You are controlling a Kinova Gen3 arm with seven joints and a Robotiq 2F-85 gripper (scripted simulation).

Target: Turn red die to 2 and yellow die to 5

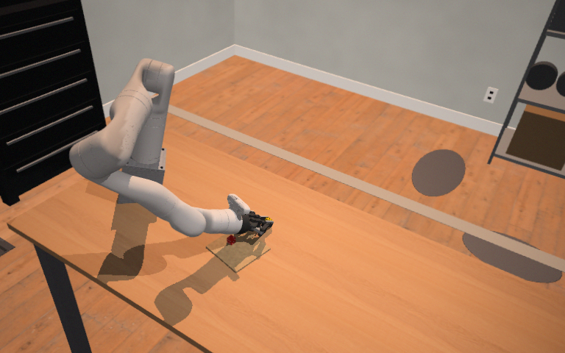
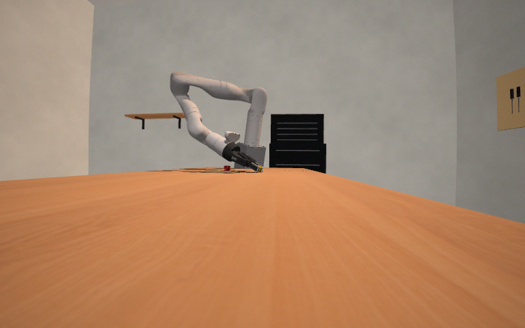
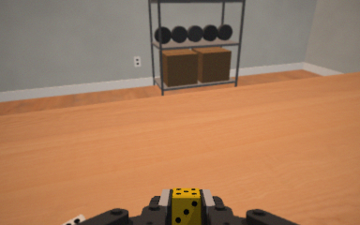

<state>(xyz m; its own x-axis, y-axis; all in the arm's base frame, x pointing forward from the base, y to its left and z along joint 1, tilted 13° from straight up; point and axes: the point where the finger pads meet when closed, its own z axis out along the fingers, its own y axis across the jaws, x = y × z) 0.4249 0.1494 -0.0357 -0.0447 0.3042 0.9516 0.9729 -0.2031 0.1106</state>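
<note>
Yellow die: gripped at the tip of the gripper, beside the mat's far side in the top view; whether it touches anything below cannot be told.
Yellow die's pips: in the wrist view, five on the narrow upper face of the yellow die (image 1: 268, 218) (image 2: 260, 169) (image 3: 186, 208) and a diagonal of three on the face toward the camera, whose lower edge is cut off.
Jaws: the gripper (image 1: 267, 222) (image 2: 258, 167) (image 3: 186, 202) is clamped on the yellow die, one pad against each side.
Gripper's tilt: slanting down toward the table.
Red die: the red die (image 1: 231, 240) (image 2: 226, 168) rests on the mat near one edge, apart from the fingers; its pips are too small to read.
White die: only a corner of the white die (image 3: 75, 220) shows, low at the left of the wrist view, with dark pips; its full count cannot be told.
Mat: the mat (image 1: 237, 257) lies on the table, partly in shadow.
Table: the wooden table (image 1: 333, 270) (image 2: 263, 251) (image 3: 141, 145) carries the scene.
Arm: the pale arm (image 1: 146, 191) (image 2: 228, 91) bends high, then reaches down to the gripper.
Cabinet: a black drawer cabinet (image 1: 41, 83) (image 2: 297, 135) stands behind the table.
</note>
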